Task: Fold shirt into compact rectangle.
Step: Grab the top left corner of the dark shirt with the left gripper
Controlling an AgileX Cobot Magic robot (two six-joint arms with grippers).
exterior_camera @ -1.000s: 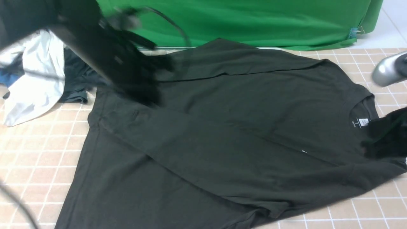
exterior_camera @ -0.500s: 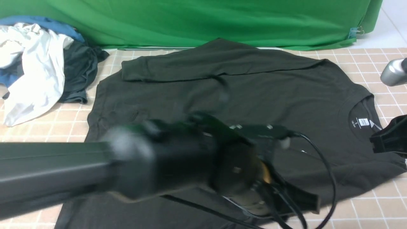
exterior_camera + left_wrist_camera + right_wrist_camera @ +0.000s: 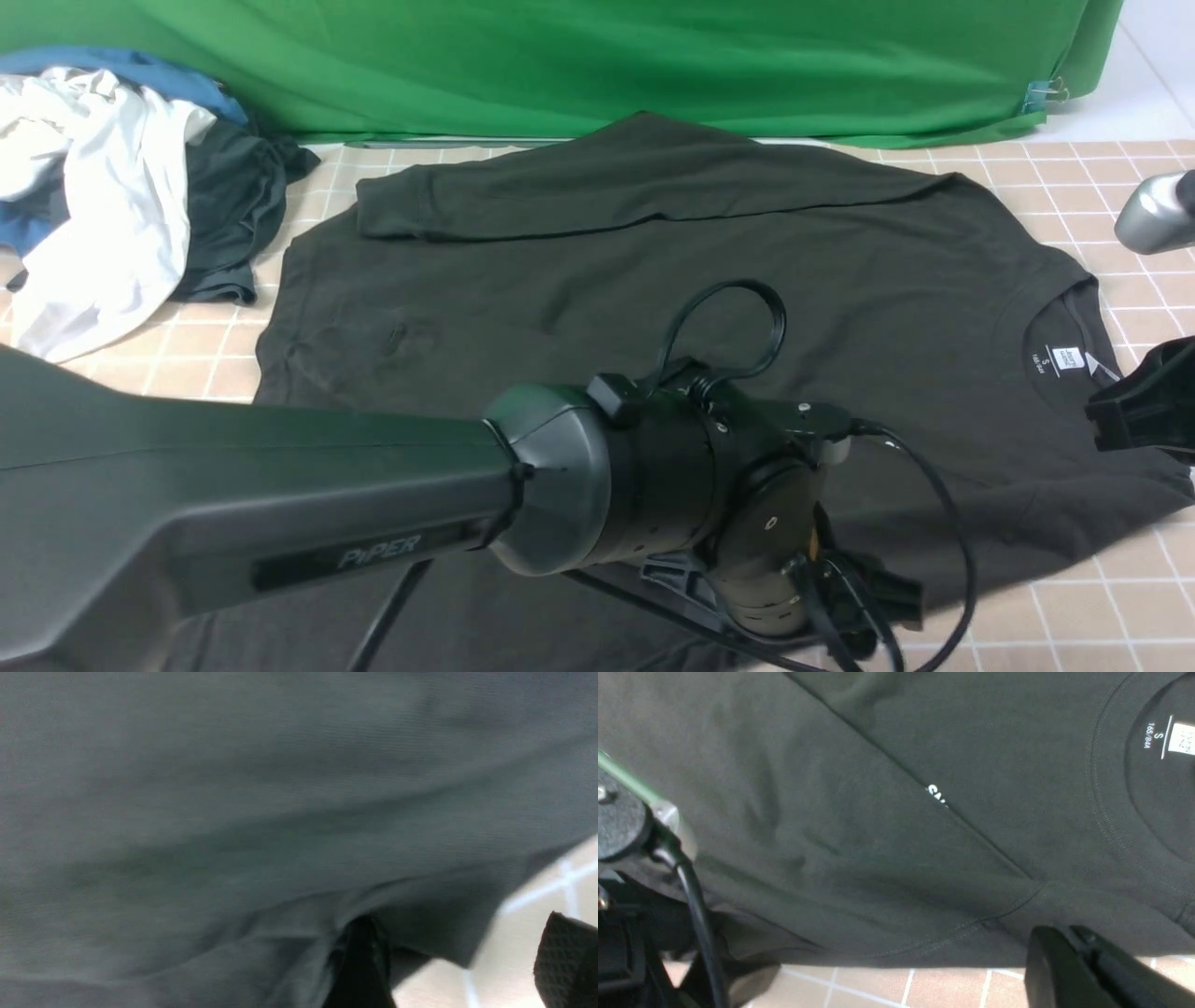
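Right up close, the left gripper [image 3: 460, 933] sits at the shirt's [image 3: 653, 280] 5 o'clock edge, fingers spread wide, the hem loose between them. At 3 o'clock the right gripper [image 3: 1057, 947] is clenched tight beside the collar and its white neck label [image 3: 1069, 357]. The shirt lies flat on the tiled table [image 3: 121, 373], one sleeve folded across toward 12 o'clock. Farther off, at 10 o'clock, a white garment [image 3: 103, 233] and a dark grey garment [image 3: 229, 215] are heaped before the green backdrop [image 3: 653, 56].

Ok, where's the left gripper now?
Front view, low and right of centre: the left gripper sits open at the near edge of the shirt, where cloth meets tiled surface.
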